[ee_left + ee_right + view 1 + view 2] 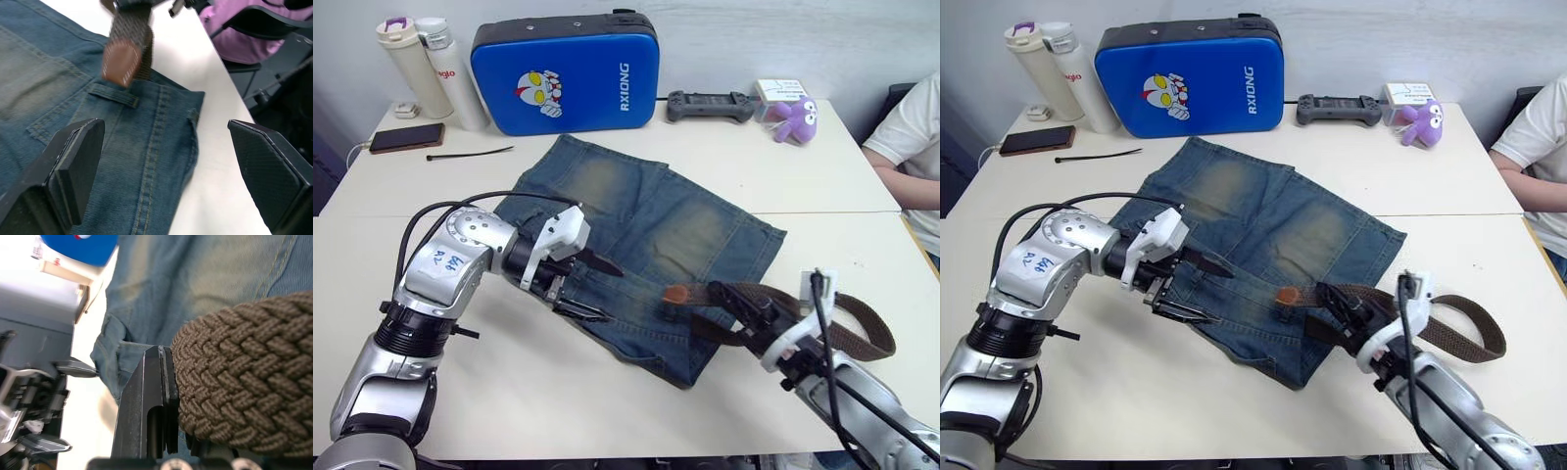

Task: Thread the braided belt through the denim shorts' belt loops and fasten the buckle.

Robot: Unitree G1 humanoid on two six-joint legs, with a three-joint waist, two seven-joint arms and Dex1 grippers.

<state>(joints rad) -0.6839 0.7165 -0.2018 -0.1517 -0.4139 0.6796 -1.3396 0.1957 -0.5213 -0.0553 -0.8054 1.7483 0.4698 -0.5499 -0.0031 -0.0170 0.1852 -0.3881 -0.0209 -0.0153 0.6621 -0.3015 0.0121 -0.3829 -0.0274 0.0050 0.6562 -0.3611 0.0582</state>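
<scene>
Braided belt (822,318) tip points toward left tool (592,289).

— Bright in here, isn't it? Even, soft light from overhead; the white table (607,392) almost glows.

— Yes, and shadows stay faint. There's only a soft dark smudge on the table beside the denim shorts (646,235).

— Any glare?

— A sheen on the blue case (566,73), and the table blows out to pure white in the right wrist view.

— And sharpness?

— The head views are crisp. In the left wrist view the braided belt (128,46) tip smears with blur. Up close by the right wrist, the belt's weave is sharp, while the left arm behind goes soft.
</scene>
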